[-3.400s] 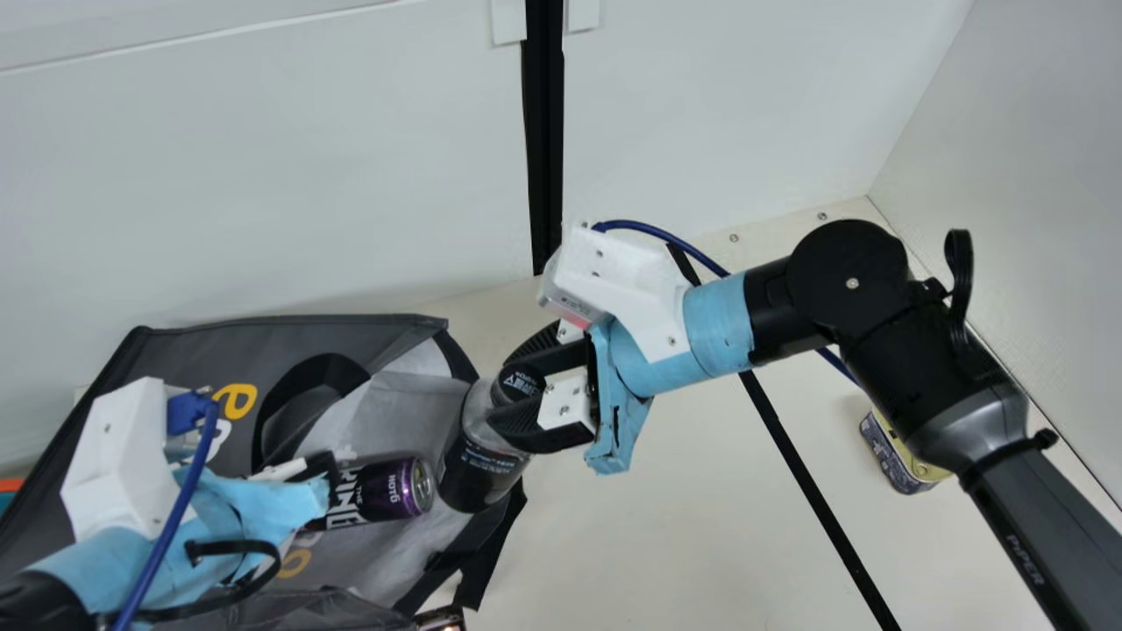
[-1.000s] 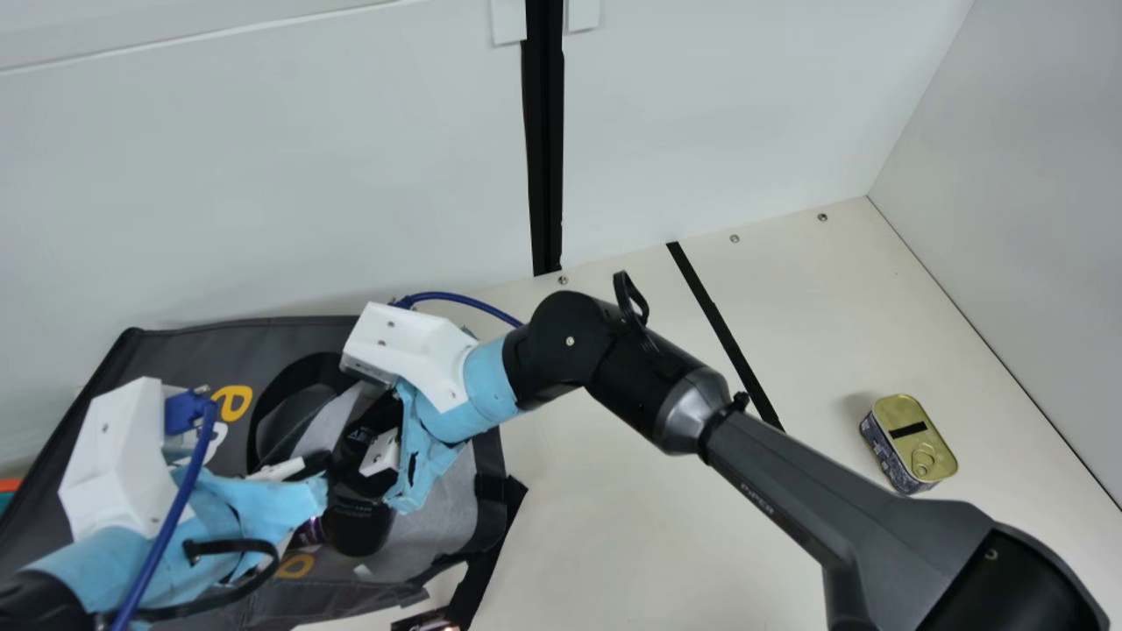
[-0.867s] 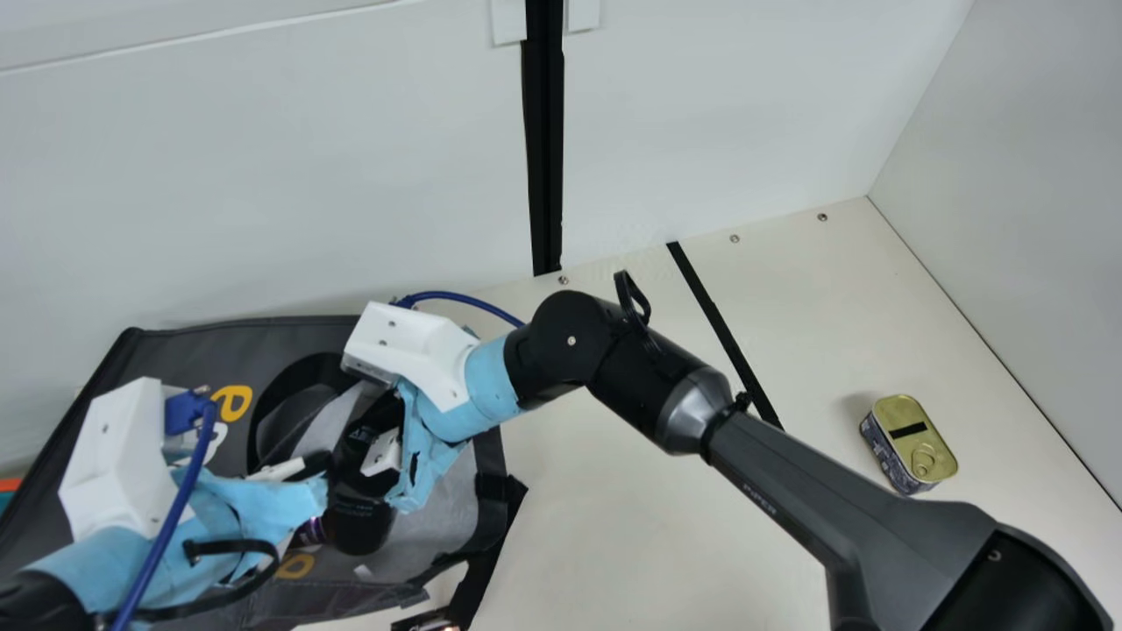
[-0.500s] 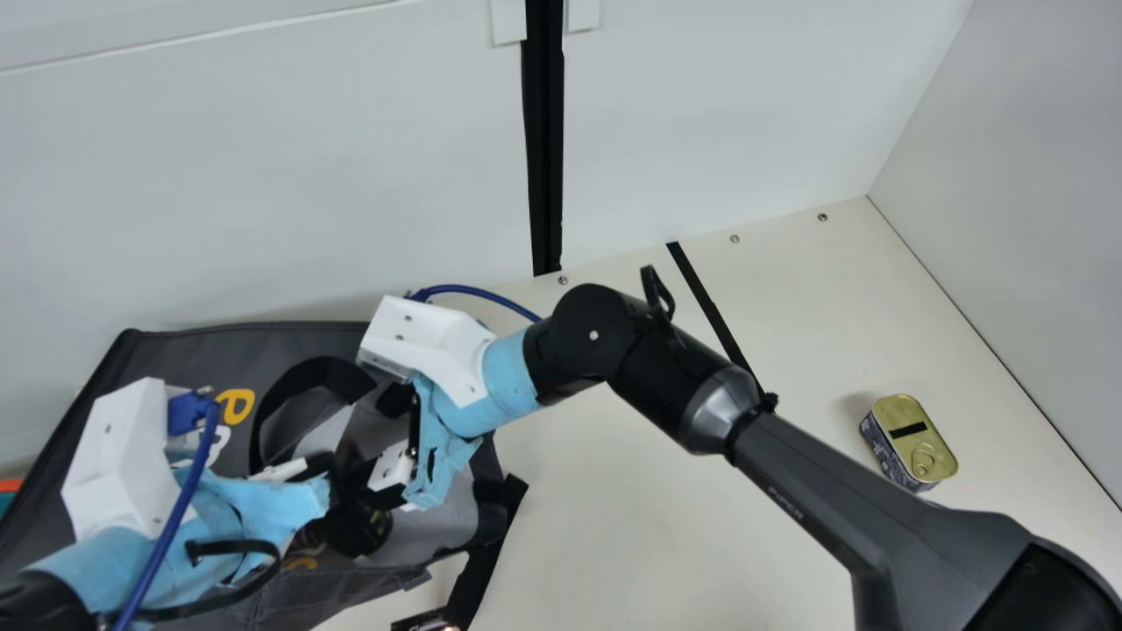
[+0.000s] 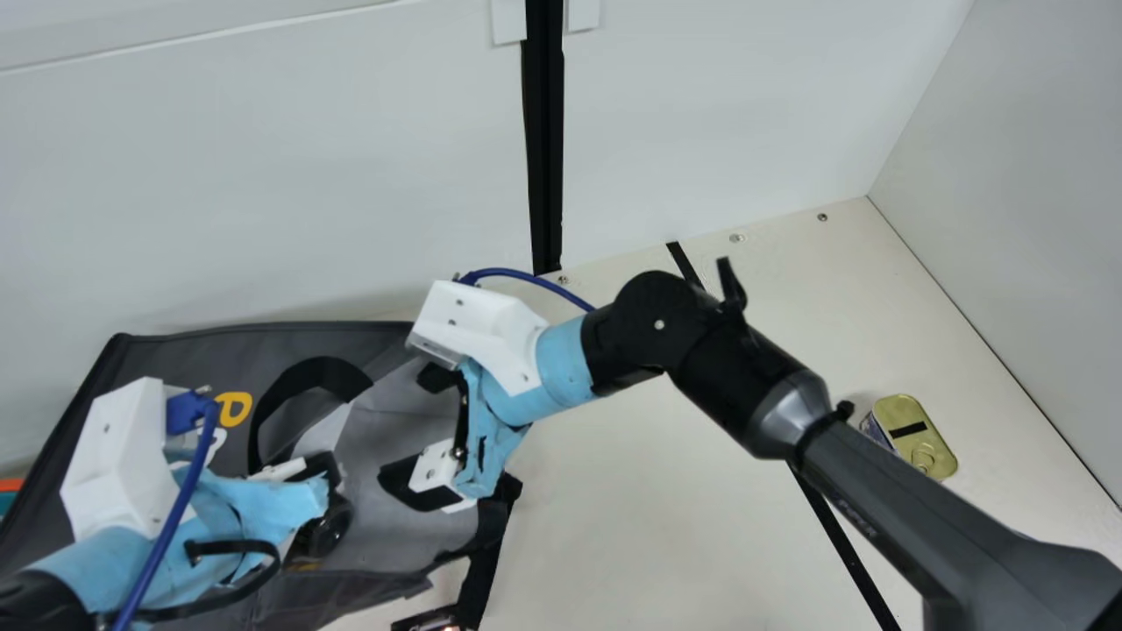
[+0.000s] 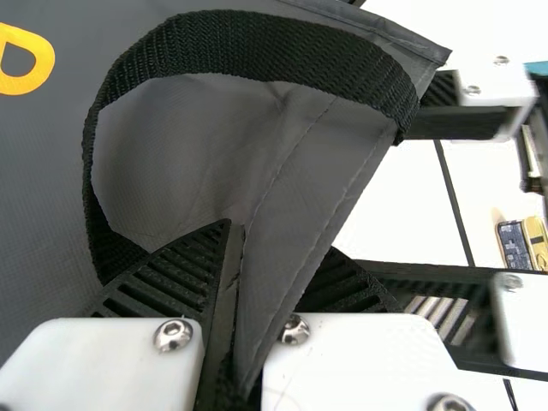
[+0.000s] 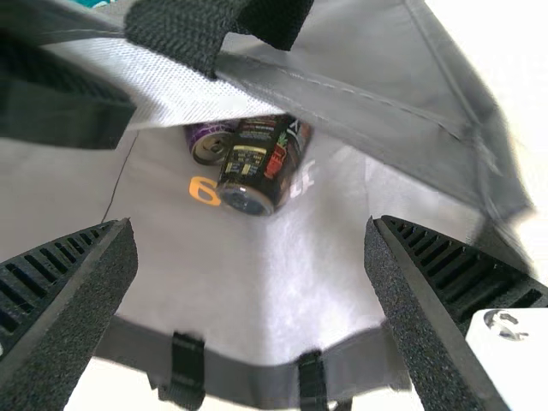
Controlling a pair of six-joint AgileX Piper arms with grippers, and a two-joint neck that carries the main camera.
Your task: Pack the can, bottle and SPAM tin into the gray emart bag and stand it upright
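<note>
L gripper [image 6: 278, 238]: clamped on your bag [image 5: 219, 350], prob. to prop mouth open
R gripper [image 7: 249, 224]: open, empty, at bag mouth
Can [image 7: 208, 141] + bottle [image 7: 261, 167]: in bag
Tin [image 5: 912, 421]: R of bag, prob. next

White panels [image 5: 263, 175] flank the black post [image 5: 545, 158]; right of it, a black stripe [image 5: 843, 543] crosses the tabletop [image 5: 649, 526]; far left of it sits something orange and teal [image 5: 10, 485].

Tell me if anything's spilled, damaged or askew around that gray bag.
Nothing looks spilled or damaged. Only the gray bag seems askew, lying on its side with its edge pinched in the left gripper.
</note>
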